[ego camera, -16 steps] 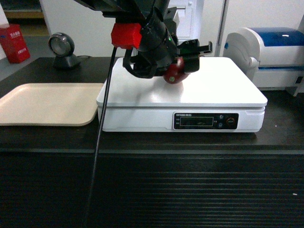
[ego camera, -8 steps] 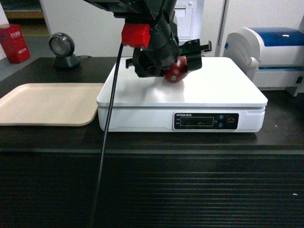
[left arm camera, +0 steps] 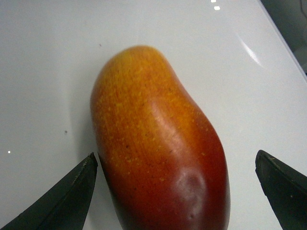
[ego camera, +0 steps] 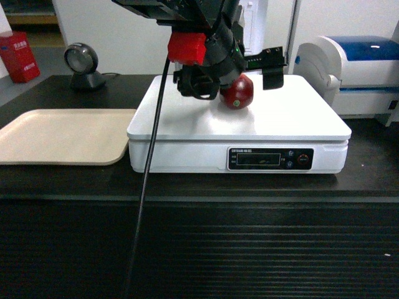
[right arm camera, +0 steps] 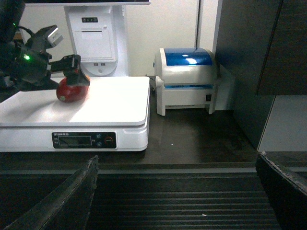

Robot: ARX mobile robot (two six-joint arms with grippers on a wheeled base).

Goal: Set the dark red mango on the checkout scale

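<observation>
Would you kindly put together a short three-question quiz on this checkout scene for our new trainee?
1. True or false: the mango lies on the scale.
2. The left hand is: A) open, B) shut on the fruit.
3. What stands right of the scale in the head view?

Key:
1. True.
2. A; both fingers stand apart from the skin.
3. The white-and-blue printer.

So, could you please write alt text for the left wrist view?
A mango, orange-yellow at the far end and dark red at the near end, lies on the white scale. The left gripper is open, one black fingertip on each side, neither touching the fruit.
</observation>
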